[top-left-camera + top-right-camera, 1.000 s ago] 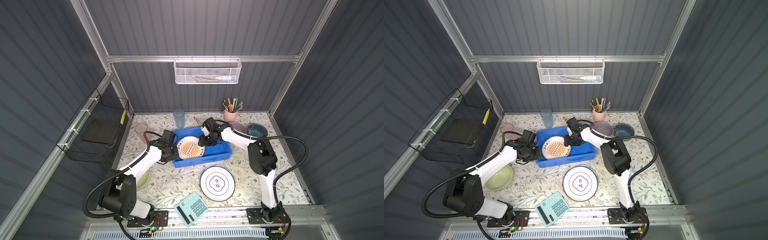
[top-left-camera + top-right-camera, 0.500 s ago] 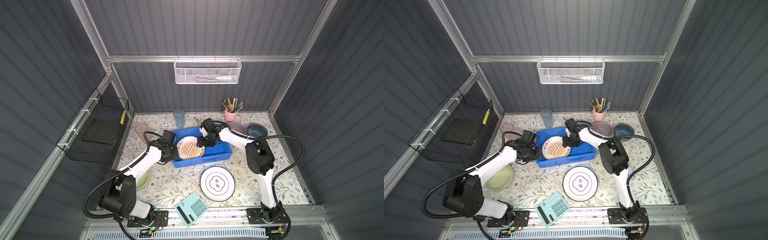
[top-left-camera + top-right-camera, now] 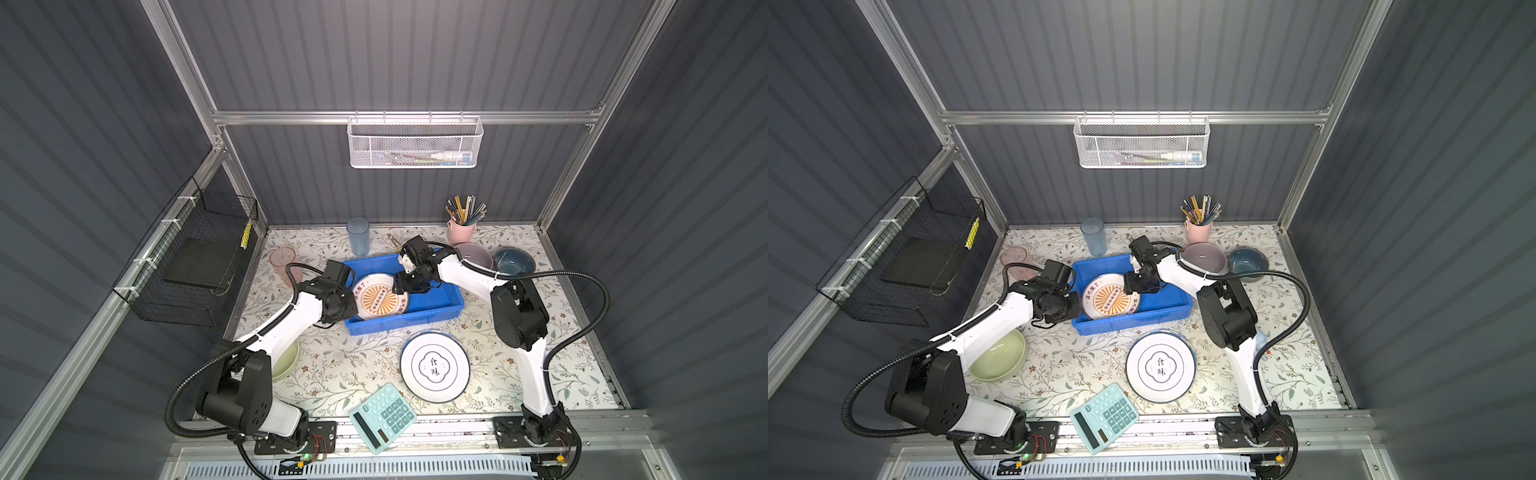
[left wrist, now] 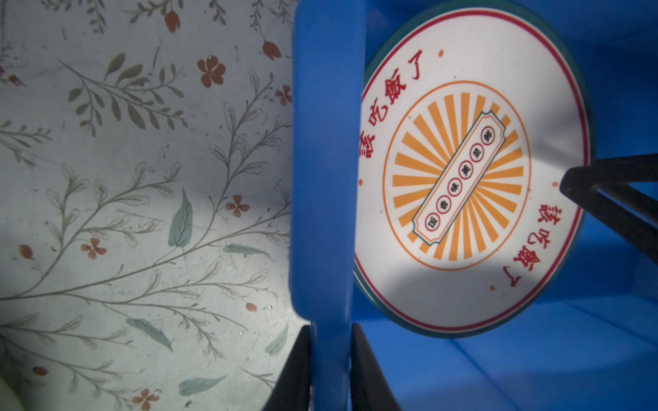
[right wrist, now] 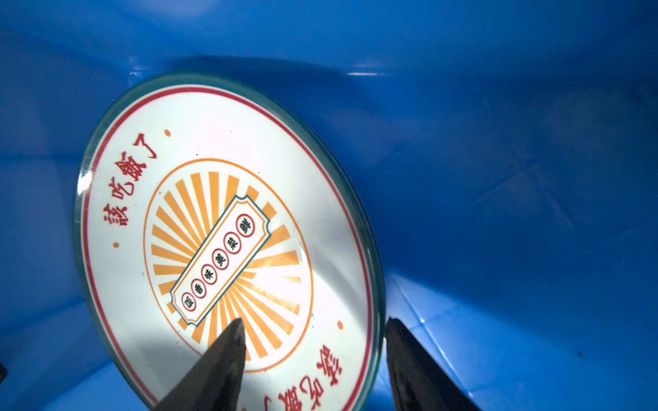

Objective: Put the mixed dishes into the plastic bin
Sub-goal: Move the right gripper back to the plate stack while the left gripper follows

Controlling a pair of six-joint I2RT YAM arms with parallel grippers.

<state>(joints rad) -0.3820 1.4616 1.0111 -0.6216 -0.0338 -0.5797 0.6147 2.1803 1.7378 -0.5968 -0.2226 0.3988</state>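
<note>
The blue plastic bin (image 3: 432,309) (image 3: 1133,320) stands mid-table. In it a white plate with an orange sunburst (image 3: 380,297) (image 3: 1111,297) (image 5: 213,231) leans tilted at its left end. My left gripper (image 3: 352,308) (image 4: 329,327) is shut on the bin's left wall (image 4: 325,178), one finger on each side. My right gripper (image 3: 405,286) (image 5: 313,320) is open astride the plate's right edge, one finger over its face. On the table stand a lettered white plate (image 3: 435,365), a pale-green bowl (image 3: 998,355), a pink bowl (image 3: 473,255), a dark-blue bowl (image 3: 513,262), a blue tumbler (image 3: 358,237) and a pink tumbler (image 3: 282,259).
A mint calculator (image 3: 382,415) lies at the front edge. A pink cup of pencils (image 3: 460,232) stands at the back right. A black wire basket (image 3: 199,257) hangs on the left wall and a white mesh basket (image 3: 415,143) on the back wall.
My right gripper has shifted slightly left over the plate's edge. The left arm, bin and plate have hardly moved.
</note>
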